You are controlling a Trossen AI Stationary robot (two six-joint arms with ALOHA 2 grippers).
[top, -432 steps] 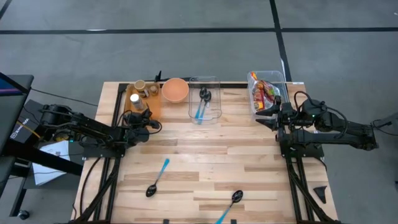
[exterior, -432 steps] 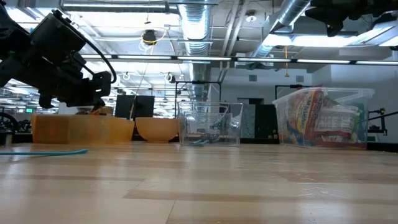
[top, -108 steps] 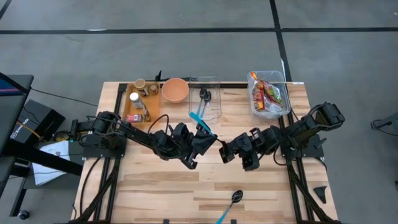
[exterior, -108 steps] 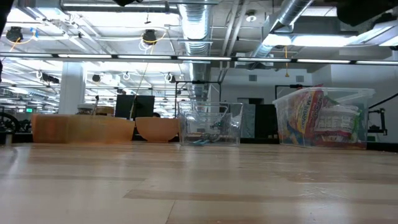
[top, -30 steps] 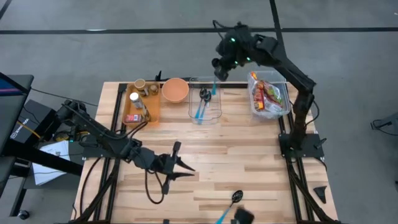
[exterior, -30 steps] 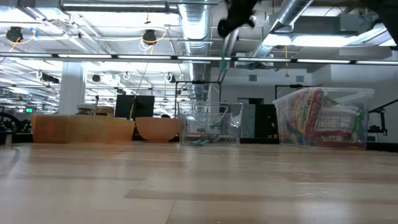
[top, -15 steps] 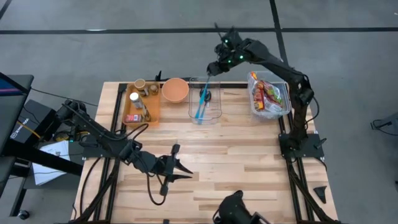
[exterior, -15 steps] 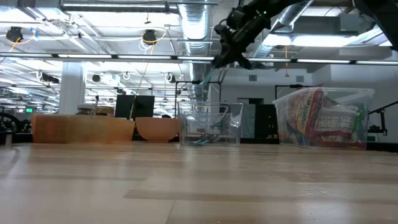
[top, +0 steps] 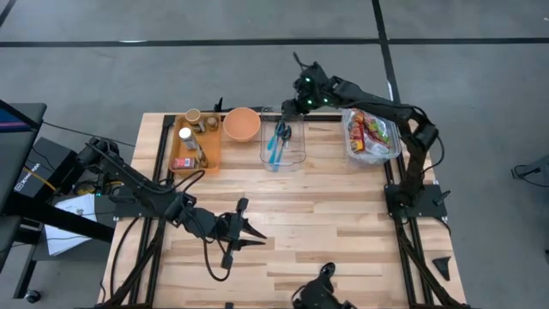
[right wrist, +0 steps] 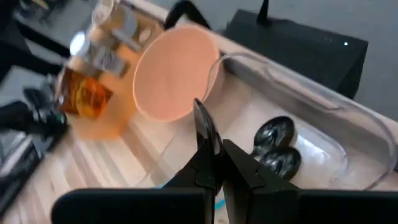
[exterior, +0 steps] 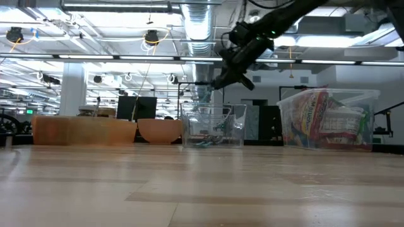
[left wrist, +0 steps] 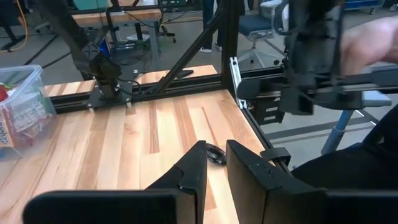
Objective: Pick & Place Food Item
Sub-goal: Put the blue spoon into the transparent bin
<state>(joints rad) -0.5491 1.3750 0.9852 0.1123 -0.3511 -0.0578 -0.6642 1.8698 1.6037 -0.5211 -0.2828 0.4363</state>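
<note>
Spoon point(top: 278, 136) with a blue handle, handle end already down in the clear bin point(top: 301, 148) at the table's far edge, beside another spoon. Risk: if let go while the handle leans on the bin's wall, it may tip out; lowering further could knock the bin. Right gripper point(top: 290, 108) hangs over the bin, clenched, apparently pinching the bowl end. Left gripper point(top: 249, 226) waits nearly shut near the front edge.

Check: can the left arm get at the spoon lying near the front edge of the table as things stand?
Probably yes. The left gripper hangs well above bare wood, and nothing stands between it and the spoon. A person is close to that spoon, though.
</note>
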